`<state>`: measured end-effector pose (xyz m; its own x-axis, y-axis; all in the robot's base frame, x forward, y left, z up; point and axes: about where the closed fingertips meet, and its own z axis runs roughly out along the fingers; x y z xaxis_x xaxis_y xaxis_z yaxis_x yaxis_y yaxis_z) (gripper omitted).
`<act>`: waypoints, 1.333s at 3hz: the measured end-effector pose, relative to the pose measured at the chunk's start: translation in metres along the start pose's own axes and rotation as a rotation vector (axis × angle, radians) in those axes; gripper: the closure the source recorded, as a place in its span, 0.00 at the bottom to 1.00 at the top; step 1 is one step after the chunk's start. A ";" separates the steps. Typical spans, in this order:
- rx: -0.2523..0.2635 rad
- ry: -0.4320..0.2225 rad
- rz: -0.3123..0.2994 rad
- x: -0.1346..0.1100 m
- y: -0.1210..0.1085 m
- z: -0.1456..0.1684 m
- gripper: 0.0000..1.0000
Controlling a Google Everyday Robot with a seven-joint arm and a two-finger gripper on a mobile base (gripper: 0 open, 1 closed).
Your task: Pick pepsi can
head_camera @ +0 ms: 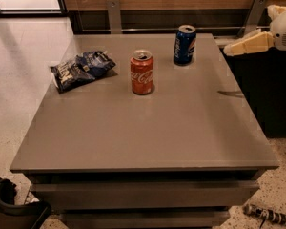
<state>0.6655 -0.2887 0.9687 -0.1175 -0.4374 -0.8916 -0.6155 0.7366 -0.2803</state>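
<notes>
Snack bag point(81, 69) sits at the left of the table point(133, 137), Coca-Cola can point(142, 73) in the middle, and pepsi can point(184, 45) upright back-right. Best approach is from the right at mid-can height, clear of the red can. Gripper point(236, 47) hovers right of the pepsi can, apart from it, pointing left and holding nothing; it is fully open.

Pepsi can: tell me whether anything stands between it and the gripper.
Nothing visible does. The gripper hangs right of the pepsi can, with only bare table between. The red can and snack bag sit to its left.
</notes>
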 end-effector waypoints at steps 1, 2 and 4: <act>0.001 -0.032 0.018 -0.002 -0.006 0.007 0.00; 0.001 -0.032 0.018 -0.002 -0.006 0.007 0.00; -0.071 -0.075 0.080 0.020 0.002 0.052 0.00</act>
<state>0.7028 -0.2691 0.9315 -0.1118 -0.3370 -0.9348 -0.6604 0.7281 -0.1835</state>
